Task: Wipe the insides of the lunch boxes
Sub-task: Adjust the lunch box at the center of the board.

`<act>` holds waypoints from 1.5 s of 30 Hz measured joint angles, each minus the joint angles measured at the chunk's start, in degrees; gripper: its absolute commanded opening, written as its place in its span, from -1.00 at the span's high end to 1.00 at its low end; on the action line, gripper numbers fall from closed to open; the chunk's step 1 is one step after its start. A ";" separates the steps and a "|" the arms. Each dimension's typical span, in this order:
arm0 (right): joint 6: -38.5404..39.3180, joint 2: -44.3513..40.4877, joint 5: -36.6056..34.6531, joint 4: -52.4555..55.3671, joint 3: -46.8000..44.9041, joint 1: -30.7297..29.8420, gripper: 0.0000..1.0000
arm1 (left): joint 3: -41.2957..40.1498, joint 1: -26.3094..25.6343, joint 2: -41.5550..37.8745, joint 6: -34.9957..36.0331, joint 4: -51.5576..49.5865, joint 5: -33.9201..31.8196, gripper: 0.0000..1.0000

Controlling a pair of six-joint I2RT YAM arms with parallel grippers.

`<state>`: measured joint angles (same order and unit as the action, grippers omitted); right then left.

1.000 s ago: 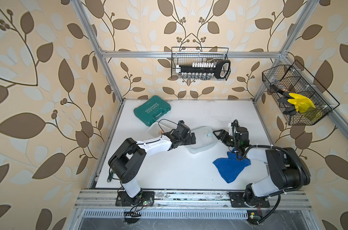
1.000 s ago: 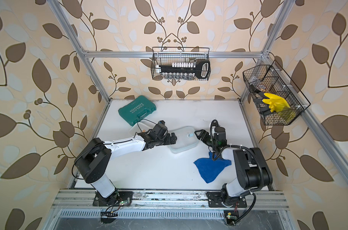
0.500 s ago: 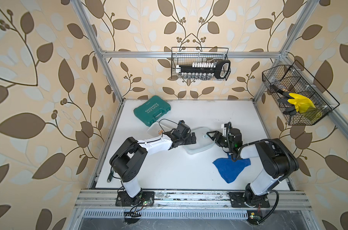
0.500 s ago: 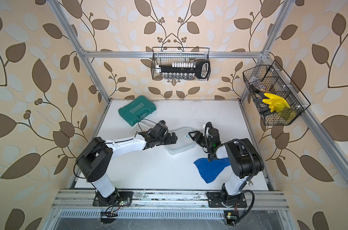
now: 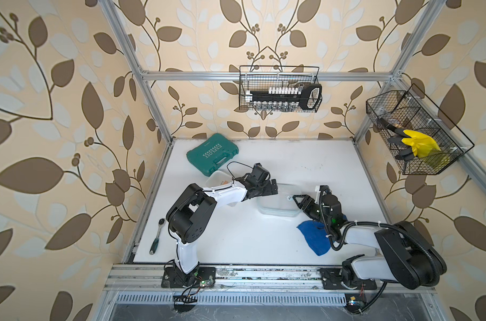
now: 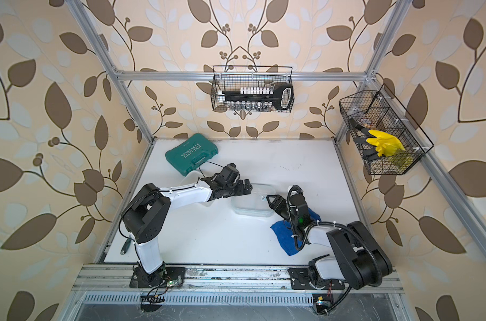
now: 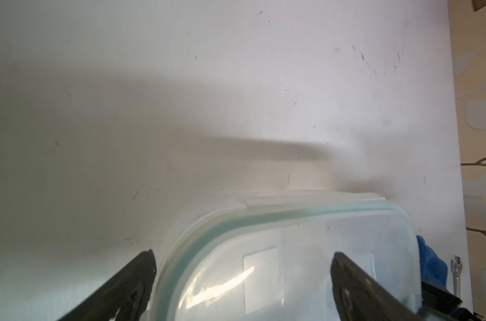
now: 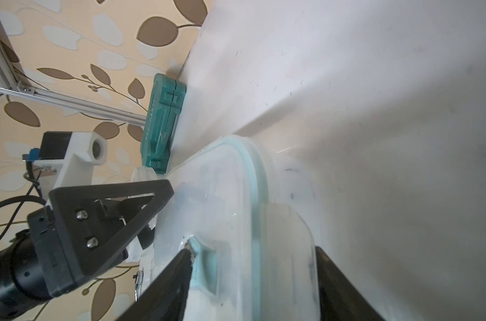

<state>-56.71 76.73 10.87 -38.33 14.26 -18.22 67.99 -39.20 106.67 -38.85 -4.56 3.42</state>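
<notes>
- In both top views, a lidded lunch box [image 5: 279, 204] sits near the middle of the white bench [image 5: 319, 166], between the two arms.
- In a top view, the left tool [image 5: 275, 188] is at that box's left end and the right tool [image 5: 298, 205] at its right end.
- A second lunch box [image 5: 218, 178] lies behind the left arm, partly hidden by it, just beside a green case [image 5: 212, 154] near the back left corner.
- A blue cloth [image 5: 314, 236] lies on the bench under the right arm, near the lidded box. A ratchet [image 5: 157, 236] lies by the bench's left edge.
- In a top view, the same layout shows: left tool [image 6: 250, 189], right tool [image 6: 272, 204], lidded lunch box [image 6: 253, 205], blue cloth [image 6: 284, 237].
- Left wrist view: the left tool [image 7: 243, 253] stands wide and holds nothing. One finger [image 7: 130, 289] hangs over the bench just outside the rounded corner of the clear lid [image 7: 291, 241], the other over the lid. The blue cloth [image 7: 430, 264] shows past the box's far end.
- Right wrist view: the right tool [image 8: 253, 247] stands partly spread, either side of the lid's snap flap [image 8: 286, 236]. One fingertip [image 8: 187, 250] touches the lid top at a teal recess, and the other sits just beside the flap's outer edge. I cannot tell whether it clamps the flap. The left tool [image 8: 141, 208] is at the far end, with the green case [image 8: 162, 125] beyond.
</notes>
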 measured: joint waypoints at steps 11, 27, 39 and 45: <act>-1.01 3.87 4.66 -0.48 1.03 6.84 -0.29 | 1.05 -0.26 -0.07 0.31 -1.90 0.46 -0.98; -7.32 4.02 7.87 -7.74 -2.71 7.85 -0.13 | -7.23 -7.13 -10.75 -1.01 -3.48 -5.68 -0.98; -9.40 4.85 6.54 -9.05 -0.22 8.79 0.57 | -4.63 -7.98 -6.34 -2.23 -2.82 -10.97 -0.98; -9.49 7.74 6.47 -9.81 1.53 9.18 0.95 | -2.60 -7.98 -4.79 -1.84 -3.32 -13.40 -0.97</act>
<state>-66.19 84.47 17.34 -48.14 15.79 -9.04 65.39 -47.18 101.89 -40.69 -7.88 -9.98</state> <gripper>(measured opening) 0.411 0.987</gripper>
